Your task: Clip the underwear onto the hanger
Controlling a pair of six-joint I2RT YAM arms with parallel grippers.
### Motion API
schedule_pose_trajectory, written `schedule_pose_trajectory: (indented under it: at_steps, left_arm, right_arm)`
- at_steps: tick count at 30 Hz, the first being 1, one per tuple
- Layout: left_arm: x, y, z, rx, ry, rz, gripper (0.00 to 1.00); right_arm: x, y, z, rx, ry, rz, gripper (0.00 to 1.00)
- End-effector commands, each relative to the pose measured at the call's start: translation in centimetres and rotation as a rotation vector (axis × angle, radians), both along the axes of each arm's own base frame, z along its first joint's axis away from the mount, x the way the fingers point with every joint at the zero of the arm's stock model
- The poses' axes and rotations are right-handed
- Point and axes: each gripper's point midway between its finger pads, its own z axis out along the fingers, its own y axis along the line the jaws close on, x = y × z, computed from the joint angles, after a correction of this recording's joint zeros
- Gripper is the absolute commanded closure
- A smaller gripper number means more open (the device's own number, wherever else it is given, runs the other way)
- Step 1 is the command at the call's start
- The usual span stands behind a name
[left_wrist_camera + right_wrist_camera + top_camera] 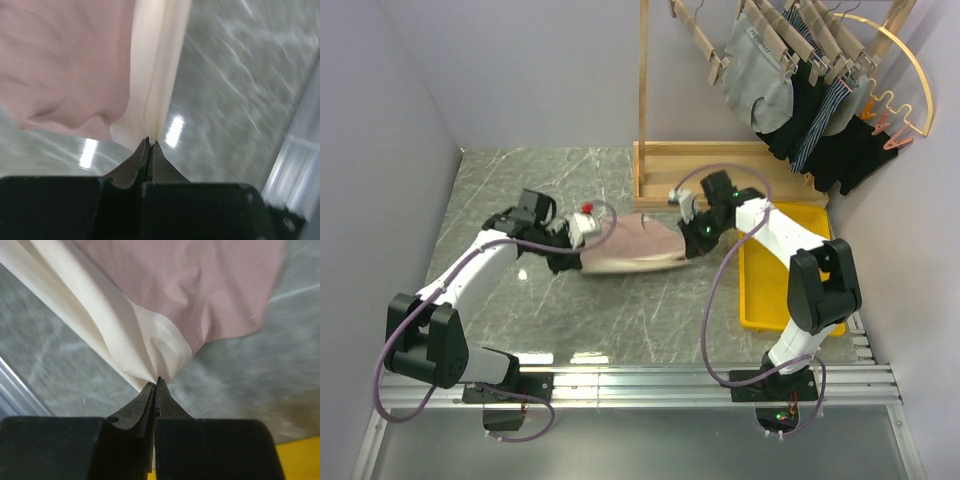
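Underwear (pixel 635 248) stretched between left fingers (pixel 136 164) and right fingers (pixel 144 406), both clamped on it

The left gripper (pixel 149 142) was pinched tight on the cream waistband (pixel 159 65) of the underwear (pixel 65 60), biting right at the folded edge. Pink cloth spread away to the left, creased and a little blurred. Behind it lay the grey marbled table (pixel 235 90), and a pale metal rail (pixel 295 165) ran along the right side.

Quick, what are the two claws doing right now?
Left claw: shut on the pink underwear, pinching its cream waistband.
Right claw: shut on the same underwear's waistband.
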Motion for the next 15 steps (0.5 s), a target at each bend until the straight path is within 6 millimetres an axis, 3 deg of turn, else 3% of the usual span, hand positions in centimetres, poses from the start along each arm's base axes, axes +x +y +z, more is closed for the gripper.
schedule_pose_trajectory:
  at_steps: [1, 4, 8, 9, 10, 12, 13, 15]
  left_arm:
    - [-4.0, 1.2, -2.2, 0.113, 0.032, -0.178, 1.00]
    - [-6.3, 1.4, -2.9, 0.143, 0.092, -0.262, 1.00]
    - [-9.5, 0.2, -3.3, 0.159, 0.136, -0.391, 0.99]
    - [-10.6, -0.3, -3.8, 0.169, 0.140, -0.432, 0.96]
    - [-11.0, -0.5, -3.9, 0.175, 0.129, -0.448, 0.84]
    - [-11.7, -0.9, -3.9, 0.187, 0.085, -0.477, 0.74]
    - [-11.7, -1.1, -3.7, 0.184, 0.071, -0.485, 0.65]
    - [-11.4, -1.5, -2.7, 0.167, 0.052, -0.481, 0.57]
  right_arm:
    - [-3.5, -0.6, -0.8, -0.047, 0.008, 0.123, 1.00]
    - [-6.0, -0.7, -1.4, -0.073, 0.033, 0.201, 1.00]
    - [-9.2, -1.3, -2.2, -0.133, 0.100, 0.309, 1.00]
    - [-9.8, -1.5, -2.5, -0.151, 0.105, 0.352, 0.90]
    - [-10.2, -1.8, -2.5, -0.163, 0.111, 0.365, 0.78]
    - [-11.0, -2.0, -1.9, -0.159, 0.119, 0.383, 0.51]
    - [-11.2, -1.9, -1.5, -0.144, 0.118, 0.387, 0.30]
    - [-11.5, -1.7, -0.3, -0.119, 0.103, 0.365, 0.22]
